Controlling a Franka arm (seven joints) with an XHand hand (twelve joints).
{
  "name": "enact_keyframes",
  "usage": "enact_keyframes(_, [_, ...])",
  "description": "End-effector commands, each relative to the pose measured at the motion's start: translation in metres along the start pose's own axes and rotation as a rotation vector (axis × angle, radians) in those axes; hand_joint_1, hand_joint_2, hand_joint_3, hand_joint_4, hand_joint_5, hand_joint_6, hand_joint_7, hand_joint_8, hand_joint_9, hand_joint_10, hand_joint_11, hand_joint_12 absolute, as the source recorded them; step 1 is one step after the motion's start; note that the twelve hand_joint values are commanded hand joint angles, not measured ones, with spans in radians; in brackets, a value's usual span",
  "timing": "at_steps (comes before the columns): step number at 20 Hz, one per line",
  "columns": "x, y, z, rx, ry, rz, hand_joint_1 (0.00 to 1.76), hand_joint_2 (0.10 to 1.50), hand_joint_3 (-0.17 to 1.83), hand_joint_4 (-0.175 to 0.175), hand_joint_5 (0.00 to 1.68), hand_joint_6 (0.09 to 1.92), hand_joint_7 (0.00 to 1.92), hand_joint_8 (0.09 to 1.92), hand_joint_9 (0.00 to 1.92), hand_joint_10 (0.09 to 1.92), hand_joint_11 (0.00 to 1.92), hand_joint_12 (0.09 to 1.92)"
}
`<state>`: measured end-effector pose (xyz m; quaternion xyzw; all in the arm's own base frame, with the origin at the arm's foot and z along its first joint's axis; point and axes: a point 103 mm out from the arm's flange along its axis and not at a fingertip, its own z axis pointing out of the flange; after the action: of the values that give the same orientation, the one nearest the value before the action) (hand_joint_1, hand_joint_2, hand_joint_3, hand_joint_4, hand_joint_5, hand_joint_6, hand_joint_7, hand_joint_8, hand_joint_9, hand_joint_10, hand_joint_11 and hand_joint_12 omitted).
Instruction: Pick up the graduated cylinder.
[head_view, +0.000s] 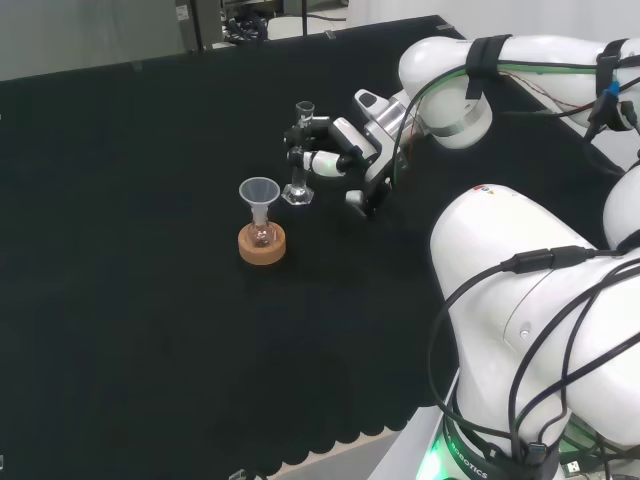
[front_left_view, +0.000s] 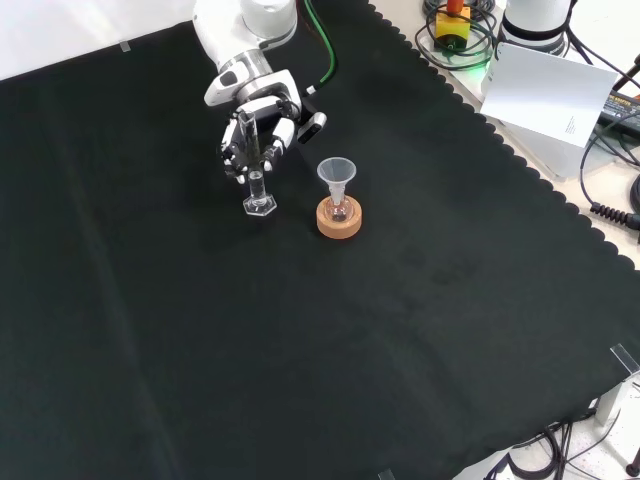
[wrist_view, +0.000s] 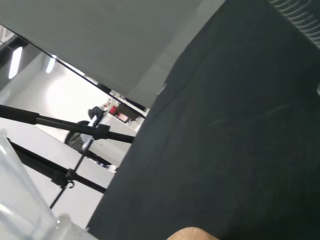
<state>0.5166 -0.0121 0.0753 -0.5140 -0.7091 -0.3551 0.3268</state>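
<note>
Cylinder (head_view: 299, 160) stands upright, its foot on the cloth (head_view: 130, 200), left of the cork-ringed flask (front_left_view: 339, 212) in front view. Hand (head_view: 335, 150) curls round its mid-tube. Looks light, slick, brittle, top-heavy; hold mid-stem, lift straight.

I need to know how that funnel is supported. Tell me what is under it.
The funnel stands in a small flask set in a cork ring on the black cloth. The ring hides the flask's bottom, so what it rests on cannot be seen.
</note>
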Motion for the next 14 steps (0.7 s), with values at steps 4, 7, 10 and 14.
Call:
enact_keyframes(4, [0.014, 0.008, -0.012, 0.045, -0.211, 0.016, 1.15, 1.16, 0.00, -0.175, 0.91, 1.11, 0.87, 0.67, 1.22, 0.24, 1.04, 0.89])
enact_keyframes(7, [0.019, 0.012, -0.019, 0.081, -0.252, 0.018, 1.15, 1.16, 0.00, -0.175, 0.91, 1.11, 0.89, 0.66, 1.24, 0.22, 1.07, 0.88])
enact_keyframes(10, [0.023, 0.015, -0.024, 0.123, -0.312, 0.028, 1.15, 1.16, 0.00, -0.175, 0.91, 1.11, 0.90, 0.66, 1.26, 0.20, 1.08, 0.87])
enact_keyframes(14, [0.027, 0.016, -0.031, 0.169, -0.357, 0.038, 1.15, 1.16, 0.00, -0.175, 0.90, 1.12, 0.91, 0.65, 1.27, 0.19, 1.09, 0.86])
